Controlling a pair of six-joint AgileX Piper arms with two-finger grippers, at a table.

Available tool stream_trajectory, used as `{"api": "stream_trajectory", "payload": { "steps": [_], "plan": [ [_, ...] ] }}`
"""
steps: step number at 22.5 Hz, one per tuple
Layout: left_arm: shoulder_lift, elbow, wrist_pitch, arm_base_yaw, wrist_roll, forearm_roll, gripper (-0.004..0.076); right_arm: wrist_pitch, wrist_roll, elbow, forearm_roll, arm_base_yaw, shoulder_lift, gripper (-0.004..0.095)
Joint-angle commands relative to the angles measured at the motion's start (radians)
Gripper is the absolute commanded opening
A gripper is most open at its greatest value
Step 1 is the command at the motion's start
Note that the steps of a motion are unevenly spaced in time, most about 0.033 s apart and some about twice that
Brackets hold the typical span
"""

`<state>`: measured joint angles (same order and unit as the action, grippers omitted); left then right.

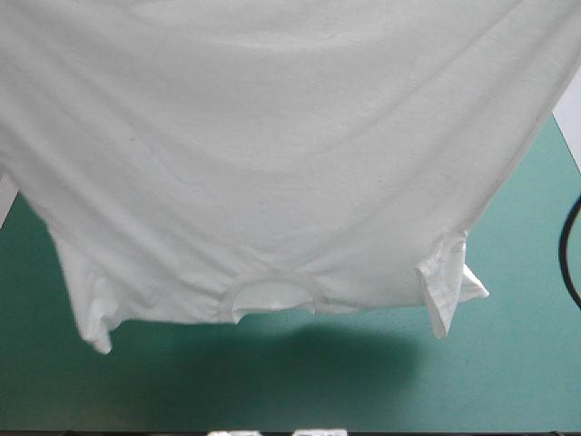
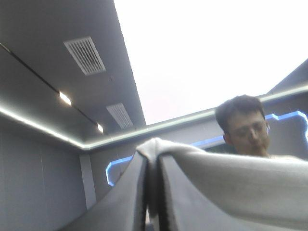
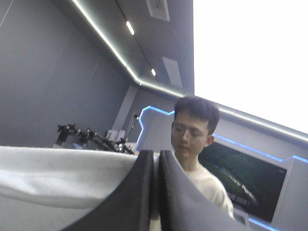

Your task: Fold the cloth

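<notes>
Black fingers of the left gripper stand pressed all but together in a pointed arch, pinching a ridge of the white T-shirt that pokes up between their tips and runs off over one side of them. Likewise the right gripper has its fingers nearly closed on the cloth, which stretches away from them as a taut white band on the side toward the other arm. Both wrists are raised and look slantingly up into the room. From above, the T-shirt hangs lifted as a wide sheet with both grippers out of view, upside down, with its collar lowest at the middle and a short sleeve drooping at each lower corner. Its shadow falls on the teal-green cover beneath the collar.
</notes>
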<state>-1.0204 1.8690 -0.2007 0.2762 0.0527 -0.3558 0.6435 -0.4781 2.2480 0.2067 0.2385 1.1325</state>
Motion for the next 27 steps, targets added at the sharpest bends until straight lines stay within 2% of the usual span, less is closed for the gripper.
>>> {"api": "stream_trajectory", "payload": {
  "steps": [1, 7, 9, 12, 14, 16, 18, 22, 25, 27],
  "plan": [
    [-0.01, 0.078, 0.081, 0.002, 0.006, -0.006, -0.0009, -0.093, -0.016, 0.051, 0.001, 0.001, -0.006, -0.0013],
    [-0.059, 0.085, 0.0, 0.002, 0.027, 0.004, -0.0009, -0.044, -0.012, 0.048, 0.001, 0.001, 0.028, -0.0013],
    [-0.112, 0.083, -0.067, 0.002, 0.02, 0.004, -0.0009, 0.019, 0.049, 0.048, -0.023, 0.001, 0.091, -0.0013],
    [-0.184, 0.083, -0.094, 0.002, 0.02, 0.004, -0.0009, 0.053, 0.128, 0.046, -0.061, 0.001, 0.197, -0.0014],
    [-0.255, 0.083, -0.062, 0.002, 0.02, -0.001, -0.0009, 0.022, 0.138, 0.046, -0.066, 0.001, 0.278, -0.0018],
    [-0.333, 0.083, 0.021, 0.002, 0.022, -0.027, -0.0009, -0.062, 0.138, 0.05, -0.066, 0.001, 0.357, -0.0018],
    [-0.432, 0.097, 0.181, 0.001, 0.022, -0.14, -0.0009, -0.2, 0.138, 0.051, -0.066, 0.001, 0.436, -0.0017],
    [-0.536, 0.205, 0.232, -0.012, 0.022, -0.184, -0.0009, -0.303, 0.128, 0.051, -0.066, -0.019, 0.471, -0.0017],
    [-0.637, 0.394, 0.302, -0.104, -0.024, -0.052, -0.0009, -0.406, 0.091, 0.088, -0.064, -0.047, 0.472, -0.0018],
    [-0.665, 0.453, 0.304, -0.14, -0.031, 0.012, -0.0009, -0.406, 0.088, 0.126, -0.059, -0.052, 0.476, -0.0018]
  ]
}}
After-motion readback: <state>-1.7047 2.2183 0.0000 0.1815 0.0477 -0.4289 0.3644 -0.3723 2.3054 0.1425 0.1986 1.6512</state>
